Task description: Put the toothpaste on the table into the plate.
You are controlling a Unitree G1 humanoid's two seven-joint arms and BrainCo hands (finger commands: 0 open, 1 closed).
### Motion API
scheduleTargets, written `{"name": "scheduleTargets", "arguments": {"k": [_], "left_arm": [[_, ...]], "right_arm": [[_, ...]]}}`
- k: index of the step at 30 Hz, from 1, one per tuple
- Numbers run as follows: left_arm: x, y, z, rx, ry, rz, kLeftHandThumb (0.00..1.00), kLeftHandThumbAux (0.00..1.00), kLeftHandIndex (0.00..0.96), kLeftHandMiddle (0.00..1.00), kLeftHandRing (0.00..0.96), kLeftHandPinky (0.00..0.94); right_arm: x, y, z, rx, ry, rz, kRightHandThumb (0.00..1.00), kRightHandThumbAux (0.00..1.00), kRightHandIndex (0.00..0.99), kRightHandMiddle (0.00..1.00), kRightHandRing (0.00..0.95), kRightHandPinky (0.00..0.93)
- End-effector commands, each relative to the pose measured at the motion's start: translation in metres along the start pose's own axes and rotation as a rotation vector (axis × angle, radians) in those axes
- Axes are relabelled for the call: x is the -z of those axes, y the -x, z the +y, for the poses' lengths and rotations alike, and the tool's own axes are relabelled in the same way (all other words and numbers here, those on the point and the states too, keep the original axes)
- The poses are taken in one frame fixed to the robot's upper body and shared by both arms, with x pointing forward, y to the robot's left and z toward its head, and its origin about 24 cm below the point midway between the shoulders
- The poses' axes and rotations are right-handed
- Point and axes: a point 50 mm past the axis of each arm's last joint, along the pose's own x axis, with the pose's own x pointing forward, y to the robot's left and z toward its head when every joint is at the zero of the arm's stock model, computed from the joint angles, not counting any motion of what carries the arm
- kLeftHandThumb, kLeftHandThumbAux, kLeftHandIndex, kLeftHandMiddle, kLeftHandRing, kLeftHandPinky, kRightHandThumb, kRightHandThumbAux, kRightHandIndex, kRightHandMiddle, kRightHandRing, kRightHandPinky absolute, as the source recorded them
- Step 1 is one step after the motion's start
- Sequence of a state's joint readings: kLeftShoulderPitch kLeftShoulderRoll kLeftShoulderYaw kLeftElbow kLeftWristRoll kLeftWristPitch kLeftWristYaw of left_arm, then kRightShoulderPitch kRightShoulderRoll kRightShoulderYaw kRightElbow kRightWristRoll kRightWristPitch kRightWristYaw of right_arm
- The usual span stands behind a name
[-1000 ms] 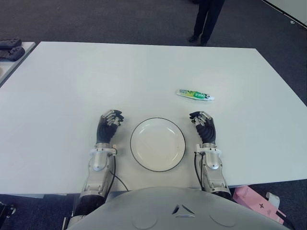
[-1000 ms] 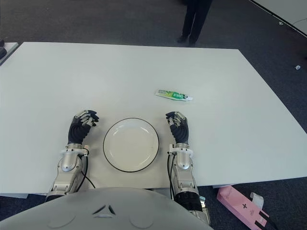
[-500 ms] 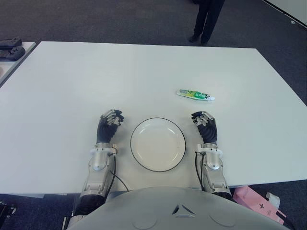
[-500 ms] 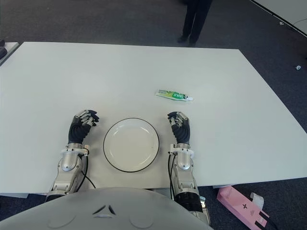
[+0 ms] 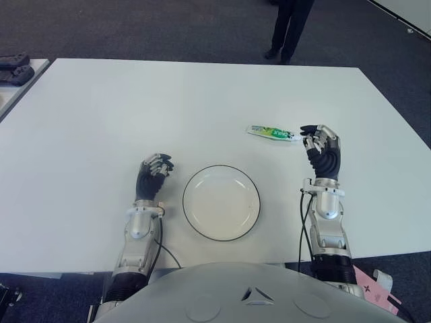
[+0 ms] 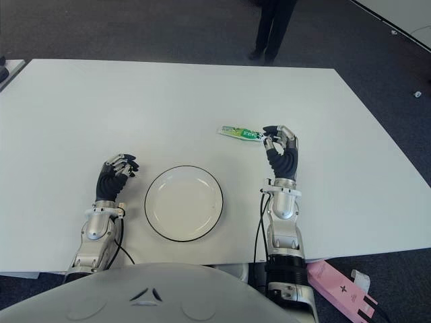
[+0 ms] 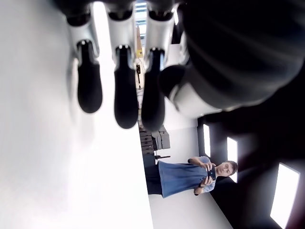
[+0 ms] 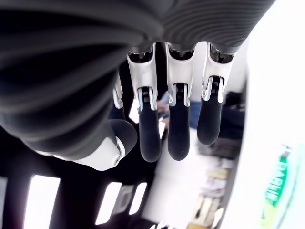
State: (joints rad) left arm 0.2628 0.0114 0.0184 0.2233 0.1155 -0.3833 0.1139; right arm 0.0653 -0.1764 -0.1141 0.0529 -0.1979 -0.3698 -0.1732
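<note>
The toothpaste [image 5: 273,133] is lying flat on the white bench [image 5: 135,114], beyond the plate [image 5: 221,202] and off to its right, not in it. The right hand [image 5: 321,147] is moving in the air, well above the table near the tube's cap end, fingers loosely bent and holding nothing. The left hand [image 5: 153,173] shows left of the plate, relaxed and empty too.

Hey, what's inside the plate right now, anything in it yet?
Nothing shows in the plate; its whole white inside is in view, uncovered. The toothpaste lies on the table beyond it, with the right hand raised well above the table near its cap end. The left hand shows left of the plate.
</note>
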Motion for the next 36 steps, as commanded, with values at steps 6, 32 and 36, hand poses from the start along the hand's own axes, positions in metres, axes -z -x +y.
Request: {"name": "scheduleTargets", "arguments": {"k": [6, 32, 36], "left_arm": [[0.012, 0.006, -0.002, -0.009, -0.01, 0.076, 0.707, 0.72, 0.431, 0.539, 0.545, 0.554], [0.012, 0.01, -0.002, -0.017, -0.007, 0.078, 0.704, 0.721, 0.431, 0.529, 0.531, 0.535], [0.013, 0.011, -0.002, -0.019, -0.005, 0.084, 0.704, 0.721, 0.431, 0.53, 0.533, 0.541]], "right_arm": [[0.011, -0.062, -0.007, -0.233, 0.272, -0.035, 0.587, 0.556, 0.116, 0.072, 0.064, 0.056], [0.023, -0.118, 0.025, -0.653, 0.87, -0.085, 0.564, 0.156, 0.0, 0.0, 0.0, 0.0], [0.026, -0.119, 0.031, -0.688, 0.934, -0.082, 0.575, 0.151, 0.0, 0.0, 0.0, 0.0]]}}
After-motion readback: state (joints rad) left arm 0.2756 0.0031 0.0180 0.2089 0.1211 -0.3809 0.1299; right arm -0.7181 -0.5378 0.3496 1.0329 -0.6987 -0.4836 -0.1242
